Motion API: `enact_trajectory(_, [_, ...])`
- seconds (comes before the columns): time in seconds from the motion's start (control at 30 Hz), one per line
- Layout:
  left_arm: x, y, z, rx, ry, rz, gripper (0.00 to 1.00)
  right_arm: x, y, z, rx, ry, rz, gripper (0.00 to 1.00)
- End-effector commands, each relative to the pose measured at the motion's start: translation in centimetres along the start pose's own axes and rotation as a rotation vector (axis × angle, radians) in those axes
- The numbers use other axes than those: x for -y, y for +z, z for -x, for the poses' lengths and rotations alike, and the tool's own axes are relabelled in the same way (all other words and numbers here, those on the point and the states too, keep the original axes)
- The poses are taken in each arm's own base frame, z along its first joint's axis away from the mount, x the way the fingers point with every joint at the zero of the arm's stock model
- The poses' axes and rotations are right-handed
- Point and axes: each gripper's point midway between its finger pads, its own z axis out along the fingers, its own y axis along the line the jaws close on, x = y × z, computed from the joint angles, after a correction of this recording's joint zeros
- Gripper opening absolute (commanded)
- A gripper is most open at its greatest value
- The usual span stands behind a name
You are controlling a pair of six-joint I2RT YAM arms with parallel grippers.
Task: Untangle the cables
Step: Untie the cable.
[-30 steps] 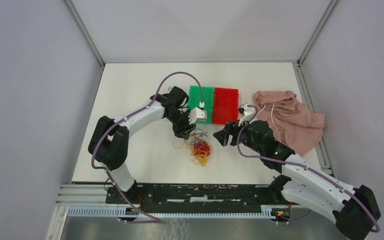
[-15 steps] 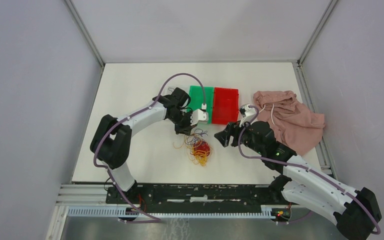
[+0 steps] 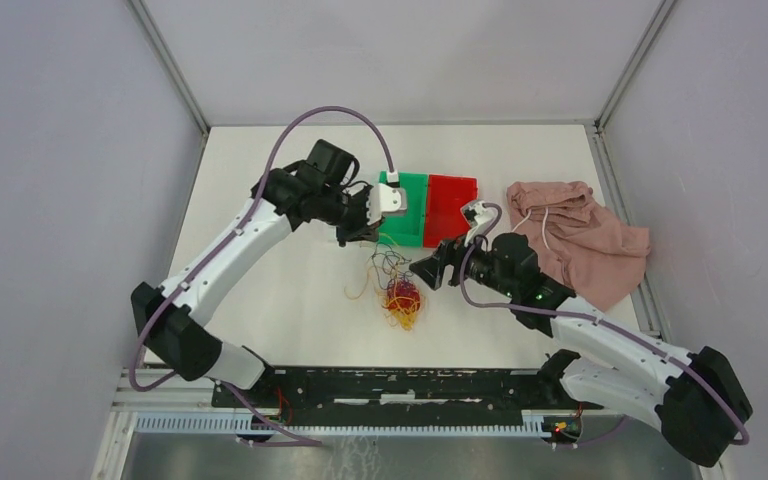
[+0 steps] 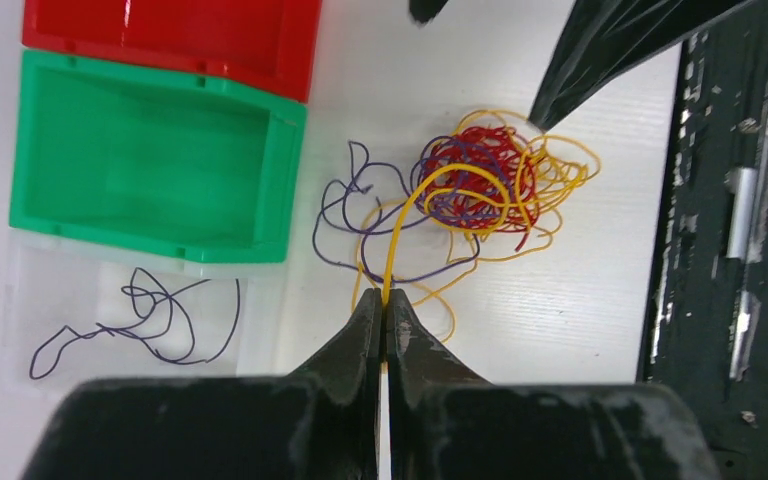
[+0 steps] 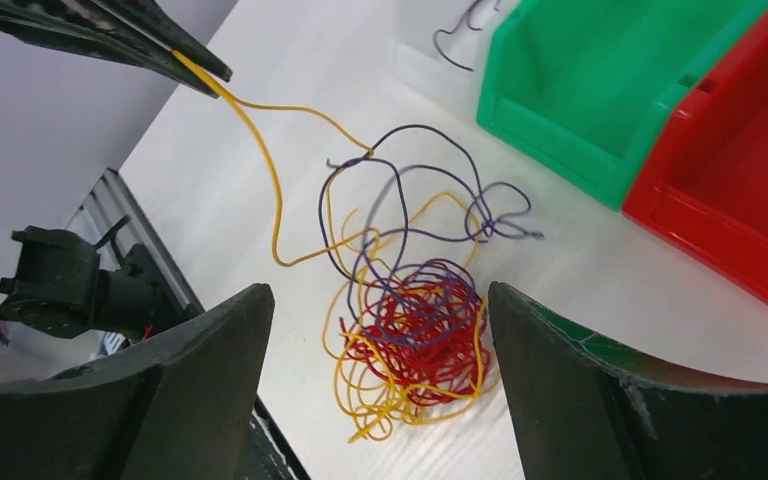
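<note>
Left gripper (image 4: 382, 300), clamped on one thin yellow-orange wire (image 4: 407, 205), holds it far-left of the tangled red, yellow and purple cable clump (image 4: 480, 180) on the white desk (image 3: 290, 300). The spread-open right gripper (image 3: 428, 271) hovers just right, nearer.

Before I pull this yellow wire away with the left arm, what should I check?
1. Left gripper shut on the thin yellow wire: ok.
2. Yellow wire clear of the tangled clump of red, yellow and purple wires: not ok, its far end loops into it.
3. Right gripper open, holding nothing, beside the clump: ok.
4. Green plastic bin bare inside: ok.
5. Whether the clump would lift with the pull: cannot tell.
</note>
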Motion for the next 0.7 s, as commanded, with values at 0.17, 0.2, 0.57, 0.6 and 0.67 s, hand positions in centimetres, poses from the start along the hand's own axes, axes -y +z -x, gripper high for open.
enact_trajectory(0.17, [1.8,-5.8,5.7,0.112,-0.086,0.061,0.03,-8.1,1.2,7.8,0.190,-0.104,0.332,0.87])
enact_trajectory(0.2, [1.7,-6.3,6.3,0.125,-0.086,0.076,0.03,-8.7,1.2,8.0,0.198,-0.108,0.349,0.87])
enact_trajectory(0.57, [4.1,-9.2,9.6,0.172,-0.102,0.065,0.03,-6.8,3.5,9.5,0.251,-0.098,0.165,0.75])
enact_trajectory(0.6, [4.4,-9.6,10.2,0.183,-0.101,0.056,0.03,-6.5,3.7,9.5,0.257,-0.105,0.138,0.74])
enact_trajectory(0.67, [5.0,-10.5,11.3,0.209,-0.097,0.040,0.03,-5.6,4.0,9.8,0.282,-0.112,0.072,0.72])
